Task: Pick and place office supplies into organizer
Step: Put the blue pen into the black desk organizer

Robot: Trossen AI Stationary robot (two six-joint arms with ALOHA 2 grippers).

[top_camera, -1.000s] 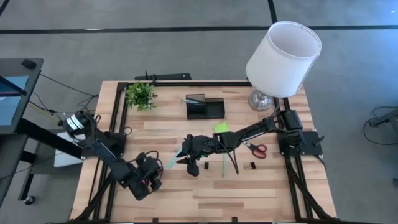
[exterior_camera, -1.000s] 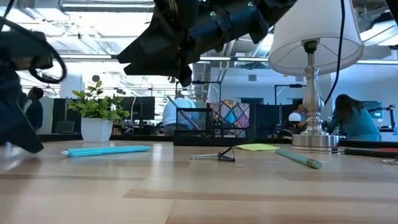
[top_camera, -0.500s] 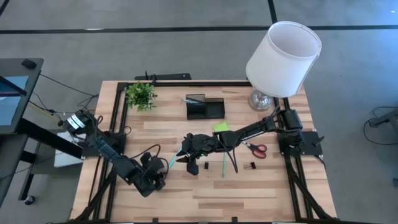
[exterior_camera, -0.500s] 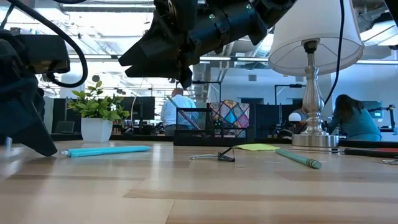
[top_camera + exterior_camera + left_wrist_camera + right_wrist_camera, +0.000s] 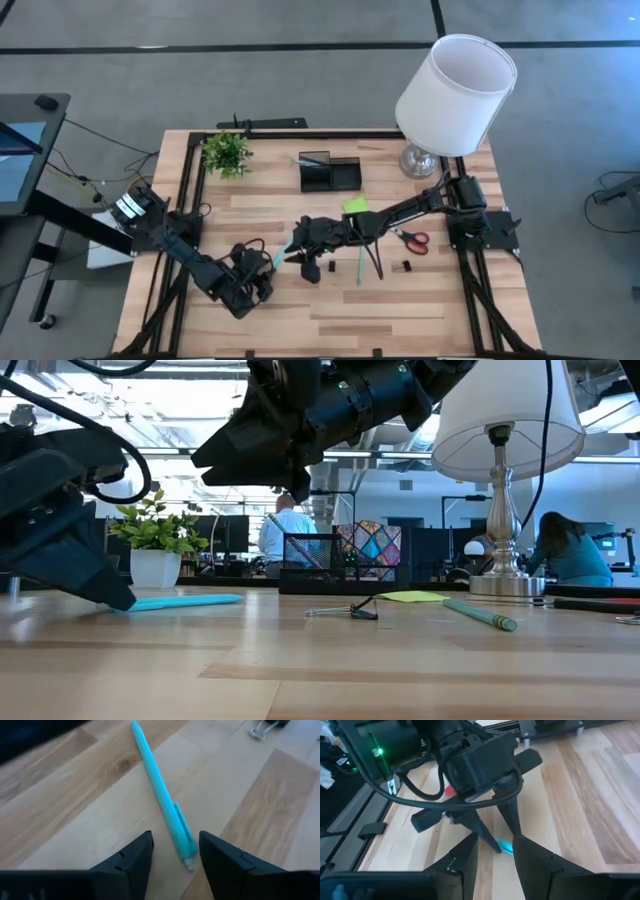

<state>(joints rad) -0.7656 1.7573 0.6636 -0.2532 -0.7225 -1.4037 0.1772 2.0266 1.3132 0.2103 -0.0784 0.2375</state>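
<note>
A teal pen point(image 5: 159, 790) lies flat on the wooden table. My left gripper point(image 5: 175, 836) is open and low over the pen's near end point(image 5: 186, 856), one finger on each side; I cannot tell whether either touches it. In the high view this gripper point(image 5: 258, 277) sits left of centre, by the pen point(image 5: 279, 257). My right gripper point(image 5: 298, 250) is open and hangs above the table point(image 5: 290, 475) just beyond the pen. The black organizer point(image 5: 330, 172) stands toward the far edge with a pen point(image 5: 302, 160) sticking out of its tall compartment.
A green pen point(image 5: 360, 264), red-handled scissors point(image 5: 413, 239), a lime sticky-note pad point(image 5: 355, 205) and black clips point(image 5: 404, 266) lie right of centre. A potted plant point(image 5: 227, 152) and a white-shaded lamp point(image 5: 455, 92) stand at the far corners. People show in the room behind.
My left gripper has moved toward the table's right and down, coming to the teal pen's near end and straddling it. The pen has stayed where it lay. The right arm has kept still.
</note>
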